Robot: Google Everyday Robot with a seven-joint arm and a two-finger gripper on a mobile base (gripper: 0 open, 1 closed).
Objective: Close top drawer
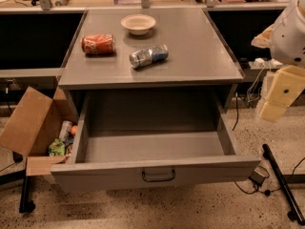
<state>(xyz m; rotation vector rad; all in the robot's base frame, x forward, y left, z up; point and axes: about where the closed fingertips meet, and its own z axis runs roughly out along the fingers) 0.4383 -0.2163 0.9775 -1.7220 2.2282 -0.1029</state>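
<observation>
Warm yellowish light on my feed, seems to come from up around 12 o'clock. Soft sheen on the cabinet top (200,46), and the top drawer (153,148) is shadowy at the back. The gripper (278,98) at 3 o'clock glows pale.

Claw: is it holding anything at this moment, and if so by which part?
Nothing is held, as far as shows. The claw hangs to the right of the open top drawer, clear of its handle.

Wide grey top drawer (155,149) juts open beneath the cabinet top (200,51), dark wire pull (158,176) centred on its front; the gripper (280,94) hangs right of that top.
</observation>
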